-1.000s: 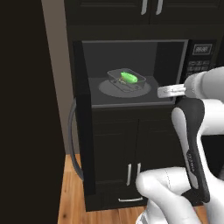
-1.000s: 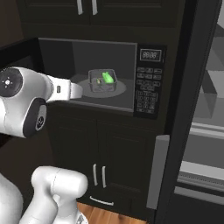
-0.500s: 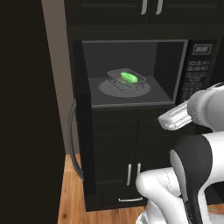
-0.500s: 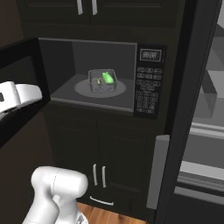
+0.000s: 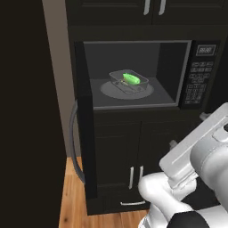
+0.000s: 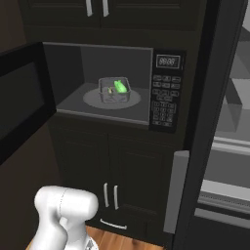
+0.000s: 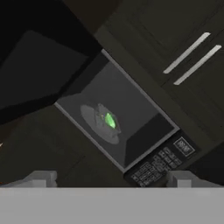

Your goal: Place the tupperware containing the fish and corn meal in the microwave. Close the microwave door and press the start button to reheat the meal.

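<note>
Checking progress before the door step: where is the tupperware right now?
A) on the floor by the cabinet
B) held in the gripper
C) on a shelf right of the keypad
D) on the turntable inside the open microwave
D: the tupperware sits on the round turntable in the microwave, whose door stands open.

Place: a rendered home kitchen.
Landmark: a black built-in microwave was set into a wall of dark cabinets.
Above the microwave: cupboard doors with paired bar handles.
Below the microwave: lower cabinet doors with grey handles and a drawer pull.
Beneath those: wood plank floor.
Right of the microwave: open grey shelving.
</note>
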Robot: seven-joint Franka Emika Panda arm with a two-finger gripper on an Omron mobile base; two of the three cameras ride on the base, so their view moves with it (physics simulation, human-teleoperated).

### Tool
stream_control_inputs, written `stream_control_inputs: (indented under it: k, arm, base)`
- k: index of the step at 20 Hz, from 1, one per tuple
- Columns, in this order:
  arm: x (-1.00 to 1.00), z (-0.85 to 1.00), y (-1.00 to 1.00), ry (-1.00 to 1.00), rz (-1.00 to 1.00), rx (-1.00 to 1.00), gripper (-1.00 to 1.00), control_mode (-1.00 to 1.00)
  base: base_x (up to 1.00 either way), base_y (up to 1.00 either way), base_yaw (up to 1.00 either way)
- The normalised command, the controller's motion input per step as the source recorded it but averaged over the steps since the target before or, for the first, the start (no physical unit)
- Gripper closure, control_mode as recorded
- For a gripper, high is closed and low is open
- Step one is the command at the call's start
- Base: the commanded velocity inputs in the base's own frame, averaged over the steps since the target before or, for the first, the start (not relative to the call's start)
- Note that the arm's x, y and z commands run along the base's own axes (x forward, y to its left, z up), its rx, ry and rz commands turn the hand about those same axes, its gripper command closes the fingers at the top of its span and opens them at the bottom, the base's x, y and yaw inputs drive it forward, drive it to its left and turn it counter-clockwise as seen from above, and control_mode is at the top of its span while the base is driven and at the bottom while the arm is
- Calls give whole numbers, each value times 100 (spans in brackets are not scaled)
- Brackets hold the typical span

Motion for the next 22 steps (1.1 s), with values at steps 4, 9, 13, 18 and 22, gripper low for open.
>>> stream_control_inputs:
  k: [4,9,13,18,22]
  arm:
    - [-55,22,74,-6,0,-28,-100,-100]
    - [-27,6,93,0,0,-31,-100,-100]
    - [0,0,92,0,0,-31,-100,-100]
    - [22,-2,76,6,-1,-24,-100,-100]
    - [39,-17,59,6,-2,-20,-100,-100]
  base:
    - [0,0,0]
    - [0,0,0]
    - [0,0,0]
    - [0,0,0]
    - [0,0,0]
